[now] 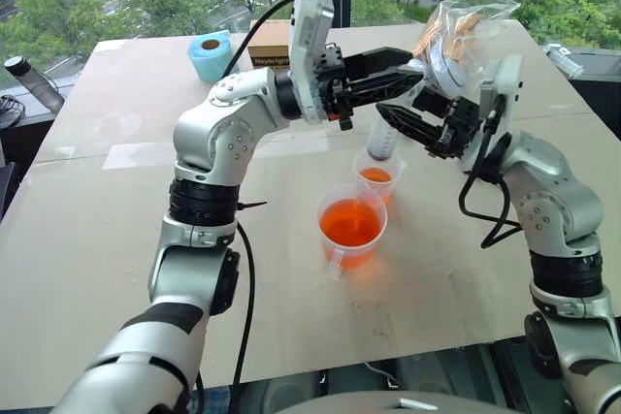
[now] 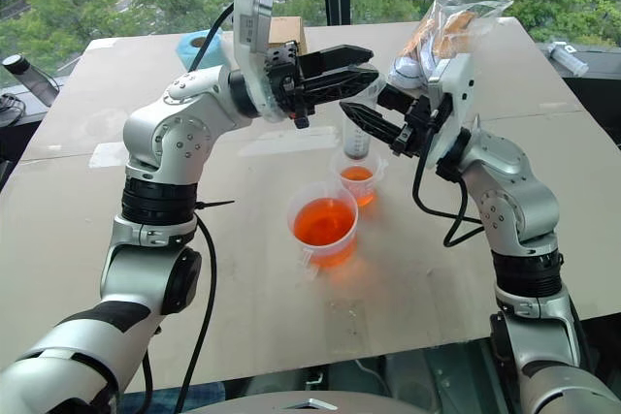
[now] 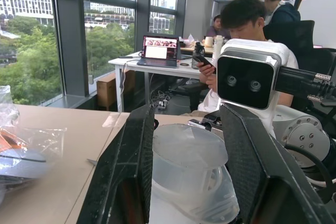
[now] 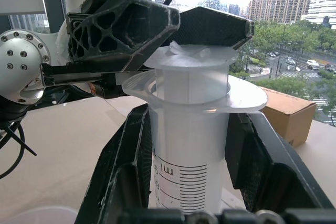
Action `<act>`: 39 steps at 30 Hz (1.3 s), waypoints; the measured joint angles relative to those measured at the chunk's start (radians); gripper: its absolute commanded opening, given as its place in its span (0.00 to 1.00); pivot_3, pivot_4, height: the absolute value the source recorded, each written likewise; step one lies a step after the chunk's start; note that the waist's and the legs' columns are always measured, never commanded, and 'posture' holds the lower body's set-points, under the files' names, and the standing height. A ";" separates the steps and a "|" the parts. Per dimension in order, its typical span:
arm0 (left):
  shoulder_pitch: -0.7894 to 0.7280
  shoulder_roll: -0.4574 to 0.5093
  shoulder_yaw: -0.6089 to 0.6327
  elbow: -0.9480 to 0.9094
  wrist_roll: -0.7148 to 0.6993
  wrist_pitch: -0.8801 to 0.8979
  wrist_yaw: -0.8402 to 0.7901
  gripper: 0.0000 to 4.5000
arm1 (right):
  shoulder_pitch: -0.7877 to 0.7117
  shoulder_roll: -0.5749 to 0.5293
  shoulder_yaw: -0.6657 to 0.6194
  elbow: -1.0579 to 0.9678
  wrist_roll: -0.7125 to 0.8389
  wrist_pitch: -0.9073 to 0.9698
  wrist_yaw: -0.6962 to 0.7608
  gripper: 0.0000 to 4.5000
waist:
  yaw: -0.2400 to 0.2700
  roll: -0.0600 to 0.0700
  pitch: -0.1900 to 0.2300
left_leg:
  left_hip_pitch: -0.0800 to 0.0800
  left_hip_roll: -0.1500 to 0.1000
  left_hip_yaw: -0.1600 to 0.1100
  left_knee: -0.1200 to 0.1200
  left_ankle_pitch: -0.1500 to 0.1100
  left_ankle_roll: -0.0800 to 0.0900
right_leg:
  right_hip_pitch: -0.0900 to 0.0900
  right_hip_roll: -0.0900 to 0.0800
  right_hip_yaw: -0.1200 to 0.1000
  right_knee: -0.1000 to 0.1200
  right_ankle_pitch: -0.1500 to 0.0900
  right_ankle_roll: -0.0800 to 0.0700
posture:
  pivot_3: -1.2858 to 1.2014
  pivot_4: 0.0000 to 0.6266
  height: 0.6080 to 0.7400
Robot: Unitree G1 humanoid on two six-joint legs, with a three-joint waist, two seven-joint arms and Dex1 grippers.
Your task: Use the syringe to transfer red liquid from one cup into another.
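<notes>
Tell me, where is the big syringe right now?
The syringe stands upright over the smaller cup, mid-table, its barrel clamped by the right gripper and its plunger top pinched by the left gripper.
</notes>
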 measured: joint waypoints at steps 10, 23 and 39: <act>0.000 -0.003 0.000 0.000 -0.009 0.021 0.010 0.30 | 0.010 -0.003 0.010 -0.004 -0.018 -0.007 0.001 0.34 | 0.000 0.000 0.000 | 0.000 0.000 0.000 0.000 0.000 0.000 | 0.000 0.000 0.000 0.000 0.000 0.000 | 0.52 0.24 1.00; -0.010 -0.015 0.057 -0.024 -0.049 0.041 0.055 0.98 | 0.028 -0.002 0.055 -0.025 -0.016 0.000 0.028 0.34 | 0.000 0.000 0.000 | 0.000 0.000 0.000 0.000 0.000 0.000 | 0.000 0.000 0.000 0.000 0.000 0.000 | 0.52 0.24 1.00; -0.053 -0.001 0.143 -0.040 -0.094 0.040 0.097 0.98 | -0.006 0.001 0.021 -0.018 0.022 0.002 0.013 0.34 | 0.000 0.000 0.000 | 0.000 0.000 0.000 0.000 0.000 0.000 | 0.000 0.000 0.000 0.000 0.000 0.000 | 0.52 0.24 1.00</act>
